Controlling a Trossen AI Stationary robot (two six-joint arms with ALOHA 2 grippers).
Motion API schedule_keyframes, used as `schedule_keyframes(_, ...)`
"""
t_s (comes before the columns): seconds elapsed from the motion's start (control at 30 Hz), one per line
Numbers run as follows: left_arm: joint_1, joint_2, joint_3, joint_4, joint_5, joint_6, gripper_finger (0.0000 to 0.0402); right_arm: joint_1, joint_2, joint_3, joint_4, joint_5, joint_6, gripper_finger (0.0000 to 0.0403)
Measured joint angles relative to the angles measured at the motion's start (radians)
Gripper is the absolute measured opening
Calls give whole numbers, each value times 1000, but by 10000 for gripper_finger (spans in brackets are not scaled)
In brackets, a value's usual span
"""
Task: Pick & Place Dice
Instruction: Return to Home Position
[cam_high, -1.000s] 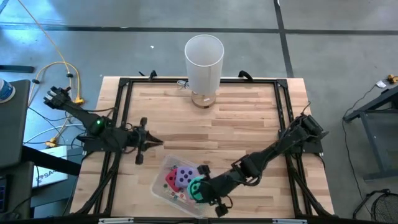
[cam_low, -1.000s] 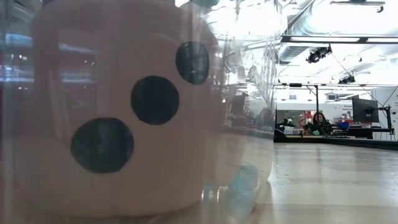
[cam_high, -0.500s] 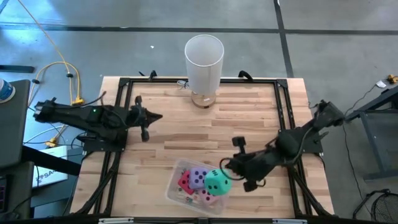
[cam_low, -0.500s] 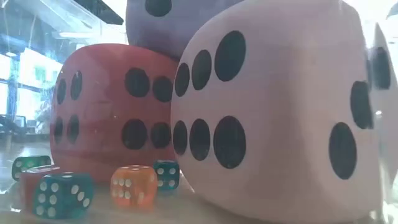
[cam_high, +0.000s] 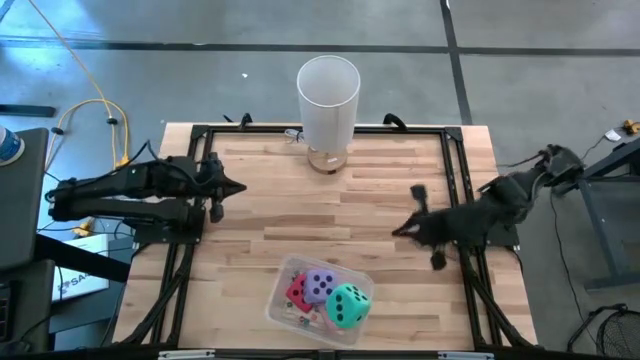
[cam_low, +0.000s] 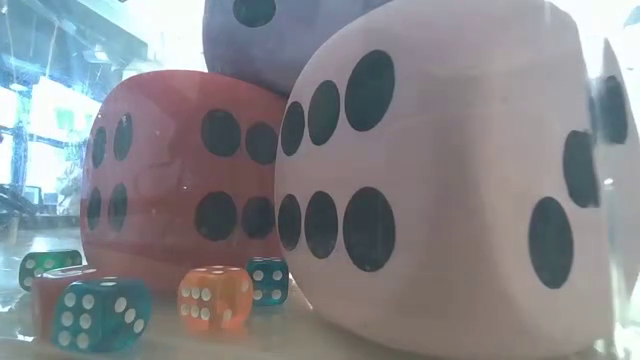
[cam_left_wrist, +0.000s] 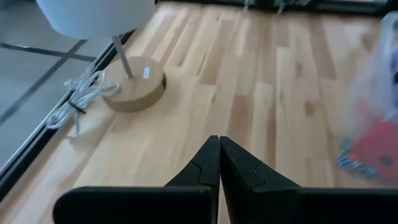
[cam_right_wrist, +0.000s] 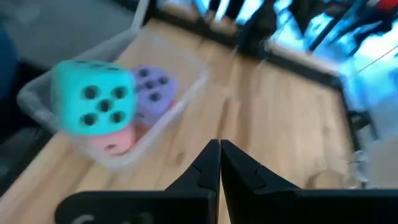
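I read both grippers as empty from here. The left gripper (cam_left_wrist: 219, 140) hangs over the left side of the table (cam_high: 350, 205). Its two dark fingers are pressed together with nothing between them, and they point across the middle of the table, to the right of the white cylinder (cam_high: 328, 95), which stands on a round wooden base (cam_left_wrist: 134, 84) at the edge opposite the bin. The right gripper (cam_right_wrist: 219, 144) is over the right side of the table, well apart from the bin, with its fingers likewise together and holding nothing.

The transparent bin (cam_high: 272, 300) sits near the front edge, between the two arms, and holds all four. The teal-green die (cam_high: 348, 305) lies on top of the pile, a five-pip face toward the right wrist camera. It rests on the pink die (cam_low: 440, 190) and touches the purple die (cam_high: 320, 284). The red die (cam_high: 297, 293) is just beside the purple one, on the bin's left side. In the low view (pressed right up against the bin wall) the red and pink dice touch each other on the bin floor, with the purple one above them. From above the pink die is mostly hidden under the teal-green one, so I can't say for sure how it lies. Several tiny dice (cam_low: 213, 297) lie on the bin floor by the red die, an orange one and some teal ones among them
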Motion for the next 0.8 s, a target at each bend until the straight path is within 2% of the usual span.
schedule_keyframes(0.2, 66, 19, -19, 128, 147, 0, 0, -180, -320, -423, 402, -202, -91, 3)
schedule_keyframes(0.33, 108, 53, -70, 293, 309, 78, 0, -275, -469, -672, 635, -297, -132, 2)
schedule_keyframes(0.4, 135, 82, -90, 356, 358, 88, 0, -317, -518, -777, 757, -340, -148, 2)
schedule_keyframes(0.47, 170, 108, -93, 368, 364, 79, 0, -364, -552, -873, 852, -384, -166, 2)
schedule_keyframes(0.57, 226, 117, -93, 340, 362, 49, 0, -433, -580, -976, 962, -396, -159, 2)
schedule_keyframes(0.63, 258, 107, -93, 301, 374, 53, 0, -465, -590, -1026, 1011, -461, -147, 2)
schedule_keyframes(0.8, 323, 50, -105, 278, 379, 39, 0, -522, -648, -1135, 1029, -522, -90, 2)
